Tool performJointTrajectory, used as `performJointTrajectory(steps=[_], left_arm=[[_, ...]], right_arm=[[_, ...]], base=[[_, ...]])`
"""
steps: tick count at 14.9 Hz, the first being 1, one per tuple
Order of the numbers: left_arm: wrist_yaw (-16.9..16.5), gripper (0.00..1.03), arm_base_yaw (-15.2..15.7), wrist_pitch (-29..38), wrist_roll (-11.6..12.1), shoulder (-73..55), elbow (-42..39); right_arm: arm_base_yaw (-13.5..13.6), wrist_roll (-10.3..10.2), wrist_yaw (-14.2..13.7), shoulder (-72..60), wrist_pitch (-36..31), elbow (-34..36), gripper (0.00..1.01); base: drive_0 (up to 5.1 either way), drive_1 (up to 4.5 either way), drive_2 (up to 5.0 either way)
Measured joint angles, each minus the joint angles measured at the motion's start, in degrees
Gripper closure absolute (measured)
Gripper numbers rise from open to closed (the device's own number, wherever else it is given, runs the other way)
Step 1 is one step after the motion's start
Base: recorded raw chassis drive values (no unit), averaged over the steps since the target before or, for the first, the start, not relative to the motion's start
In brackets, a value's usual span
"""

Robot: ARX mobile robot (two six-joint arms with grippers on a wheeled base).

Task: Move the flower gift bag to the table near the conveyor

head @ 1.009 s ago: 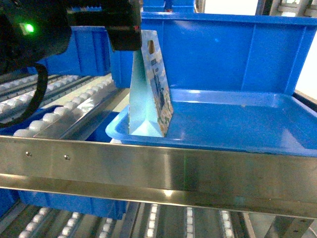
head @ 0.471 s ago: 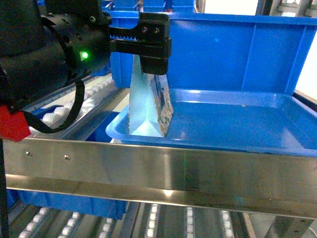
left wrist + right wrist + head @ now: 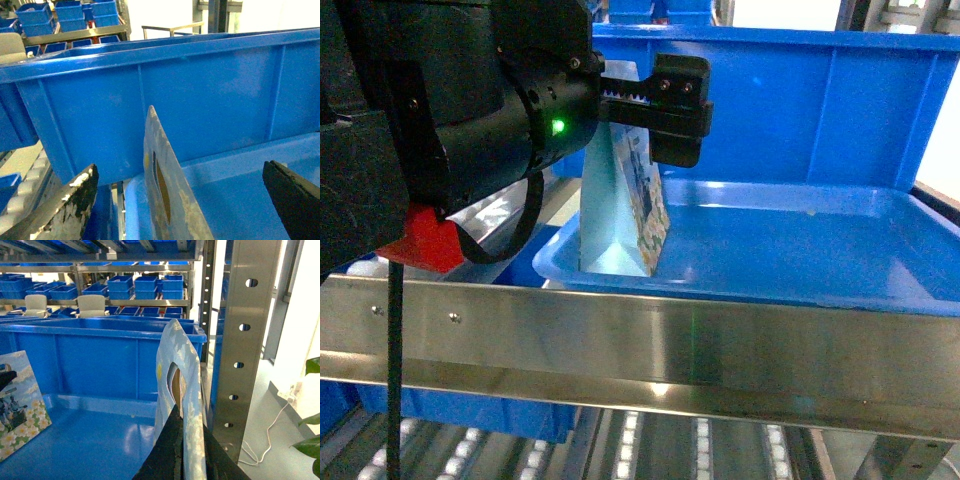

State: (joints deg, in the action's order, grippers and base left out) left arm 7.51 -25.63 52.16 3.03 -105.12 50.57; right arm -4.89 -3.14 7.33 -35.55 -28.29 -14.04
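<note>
No readable text, label, brand, number or sign showing in any view; flower gift bag (image 3: 638, 200) carrying printed picture of flowers only, no lettering making itself out; blue bins (image 3: 150, 287) on far shelves showing no legible tags; steel upright (image 3: 247, 340) bearing plain holes, no markings.

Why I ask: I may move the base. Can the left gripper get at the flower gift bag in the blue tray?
Probably yes: the left gripper is open, the top edge of the flower gift bag stands between its fingers, and nothing lies between them; the bin wall is behind.
</note>
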Motion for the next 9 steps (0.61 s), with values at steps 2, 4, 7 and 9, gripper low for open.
performJointTrajectory(steps=[2,4,7,9], left_arm=[[0.39,0.12,-0.04,-0.39,0.02,-0.28,0.26],[0.9,0.28,-0.04,-0.44,0.0,-0.28,0.35],[1.27,0.63,-0.11,-0.44,0.0,-0.28,0.76],[1.68,0.84,-0.26,-0.72,-0.07,-0.28,0.79]], right_arm=[[0.0,0.0,0.0,-0.02,0.0,0.0,0.99],[0.0,0.0,0.0,0.0,0.0,0.0,0.99],[0.0,0.0,0.0,0.0,0.0,0.0,0.99],[0.0,0.0,0.0,0.0,0.0,0.0,0.99]], base=[[0.0,0.0,0.0],[0.0,0.0,0.0],[0.0,0.0,0.0],[0.0,0.0,0.0]])
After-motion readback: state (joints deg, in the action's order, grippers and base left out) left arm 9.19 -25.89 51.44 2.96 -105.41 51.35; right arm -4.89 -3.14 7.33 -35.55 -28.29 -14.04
